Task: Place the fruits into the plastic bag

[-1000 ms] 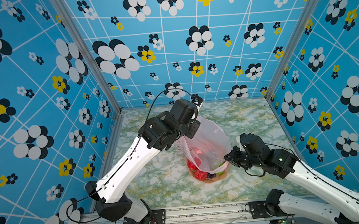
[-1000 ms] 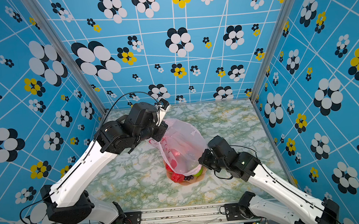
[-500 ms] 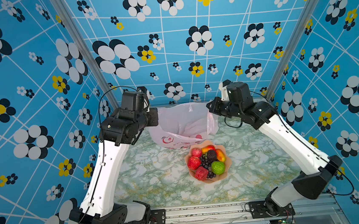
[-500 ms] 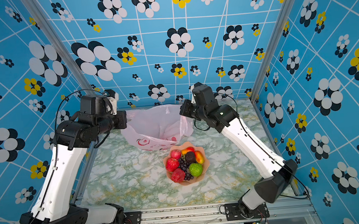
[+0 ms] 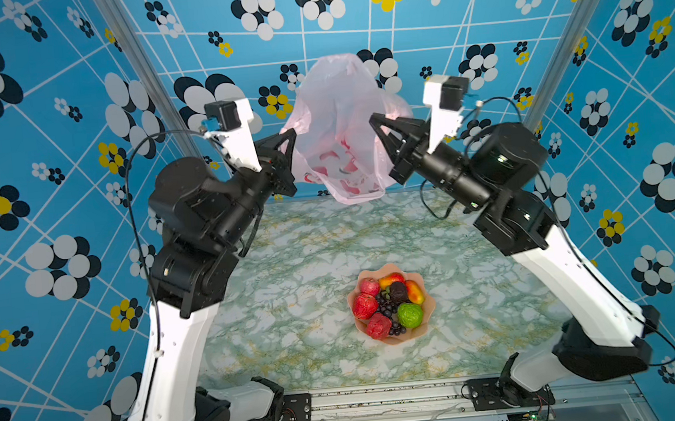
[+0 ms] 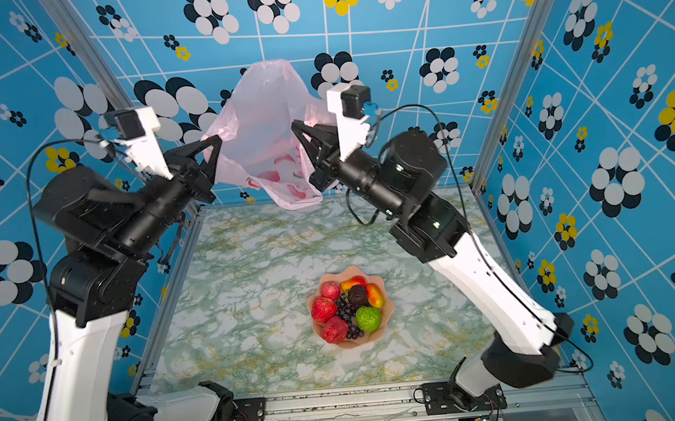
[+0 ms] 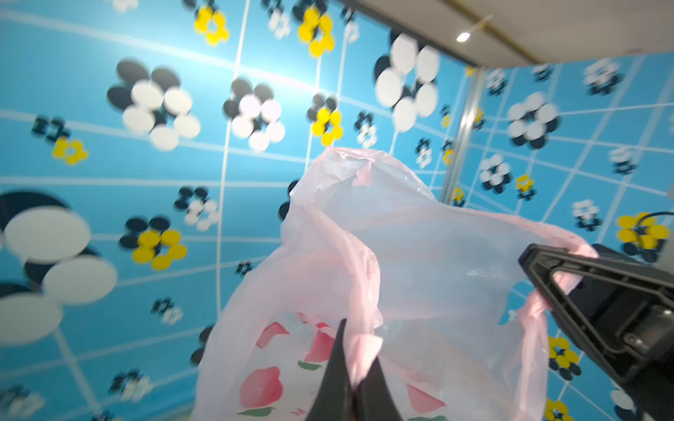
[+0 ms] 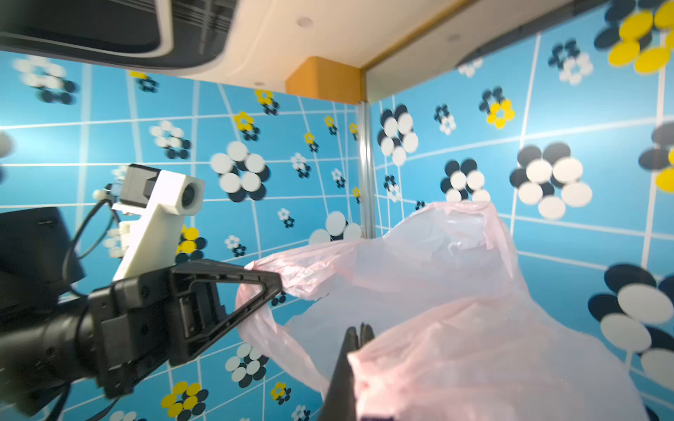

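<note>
one plastic bag (image 5: 339, 107) clamped in left end effector (image 5: 289, 132) and right end effector (image 5: 372, 117); eight fruits (image 5: 390, 303), one bowl (image 5: 399, 338).

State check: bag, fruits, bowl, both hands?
plastic bag: in the air, clear of the table, billowing between both hands.
fruits: all piled in the bowl, none bagged.
bowl: upright on the table, full.
left hand: shut on a bag handle.
right hand: shut on the other handle.
</note>
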